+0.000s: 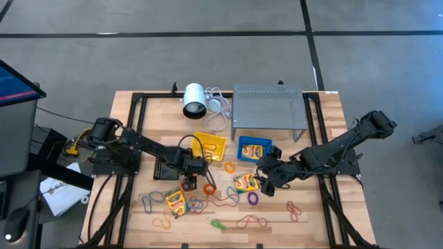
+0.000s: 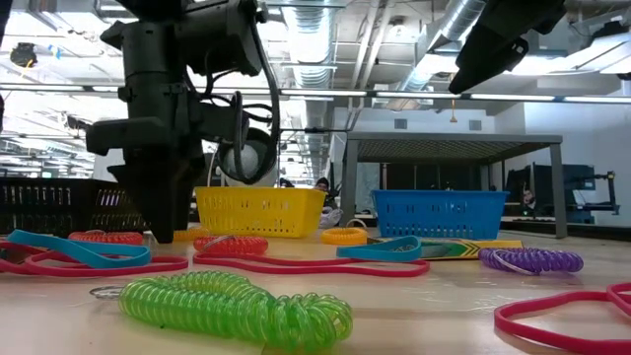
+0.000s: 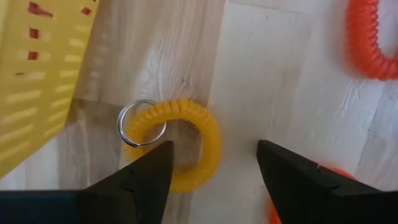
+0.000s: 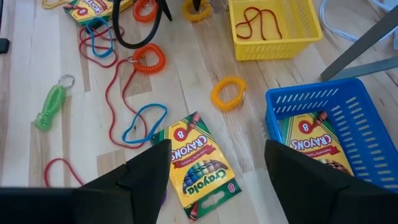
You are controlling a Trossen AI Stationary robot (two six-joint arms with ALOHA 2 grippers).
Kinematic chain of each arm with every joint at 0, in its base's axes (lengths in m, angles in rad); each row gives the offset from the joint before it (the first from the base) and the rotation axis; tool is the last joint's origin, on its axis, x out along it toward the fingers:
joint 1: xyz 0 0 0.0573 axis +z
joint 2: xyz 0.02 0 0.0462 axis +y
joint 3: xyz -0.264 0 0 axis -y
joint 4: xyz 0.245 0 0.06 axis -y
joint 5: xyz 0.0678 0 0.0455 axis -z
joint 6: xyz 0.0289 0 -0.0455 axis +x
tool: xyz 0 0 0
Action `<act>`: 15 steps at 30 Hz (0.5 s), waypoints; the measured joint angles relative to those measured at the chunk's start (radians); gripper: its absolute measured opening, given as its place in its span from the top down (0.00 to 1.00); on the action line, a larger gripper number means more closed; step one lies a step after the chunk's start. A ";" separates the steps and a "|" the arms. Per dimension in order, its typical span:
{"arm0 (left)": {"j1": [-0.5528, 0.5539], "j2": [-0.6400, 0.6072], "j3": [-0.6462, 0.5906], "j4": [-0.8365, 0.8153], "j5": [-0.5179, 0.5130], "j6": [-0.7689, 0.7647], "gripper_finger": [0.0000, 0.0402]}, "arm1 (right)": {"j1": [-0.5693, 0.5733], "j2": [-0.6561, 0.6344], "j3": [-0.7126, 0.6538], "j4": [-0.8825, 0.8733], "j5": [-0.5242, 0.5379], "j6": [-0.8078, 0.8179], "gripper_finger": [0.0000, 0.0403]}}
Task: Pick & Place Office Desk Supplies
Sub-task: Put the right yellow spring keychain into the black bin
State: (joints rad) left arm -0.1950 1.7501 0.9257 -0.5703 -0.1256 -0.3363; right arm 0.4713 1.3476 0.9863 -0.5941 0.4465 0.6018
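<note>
- The left claw (image 1: pixel 190 182) is low over the wooden counter (image 1: pixel 318 221), just in front of the yellow basket (image 1: pixel 210 146). Its fingers (image 3: pixel 146 177) are spread apart and grasp nothing.
- In the left wrist view, a yellow coil ring (image 3: pixel 186 146) with a small metal key ring (image 3: pixel 141 123) lies flat on the wood, partly between the two finger tips and just beside the basket wall.
- The right claw (image 1: pixel 266 178) hovers over the middle of the counter, fingers released and empty, above a crayon box (image 4: pixel 200 165) that lies flat on the wood.
- A second crayon box (image 4: pixel 314 140) lies inside the blue basket (image 4: pixel 367 134), and a third crayon box (image 1: pixel 176 203) lies near the front left of the counter.
- A red rubber band (image 4: pixel 258 22) sits inside the yellow basket.
- Another yellow coil ring (image 4: pixel 227 93) lies between the two baskets, apart from both.
- Loose on the counter: an orange coil ring (image 4: pixel 149 57), a green coil (image 2: pixel 237 308) with a key ring near the front edge, a purple coil (image 2: pixel 532 259), and red and blue rubber bands (image 4: pixel 144 121) tangled near the crayon box.
- At the back stand a grey perforated rack (image 1: pixel 268 107) and a white cylinder (image 1: pixel 194 99) with a white cable.
</note>
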 joint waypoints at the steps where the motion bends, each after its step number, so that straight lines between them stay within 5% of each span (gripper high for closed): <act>1: 0.000 0.002 0.000 0.002 -0.004 0.000 0.44 | 0.000 0.000 0.000 -0.001 0.000 0.000 0.37; 8: 0.000 0.000 -0.002 0.010 0.002 -0.005 0.57 | 0.000 0.000 0.000 -0.001 0.000 -0.001 0.37; 15: 0.000 0.000 -0.003 0.015 0.001 -0.009 0.92 | 0.000 0.000 0.000 -0.001 0.000 -0.003 0.37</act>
State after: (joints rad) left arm -0.1951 1.7504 0.9230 -0.5549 -0.1246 -0.3455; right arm 0.4713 1.3476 0.9863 -0.5953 0.4461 0.5991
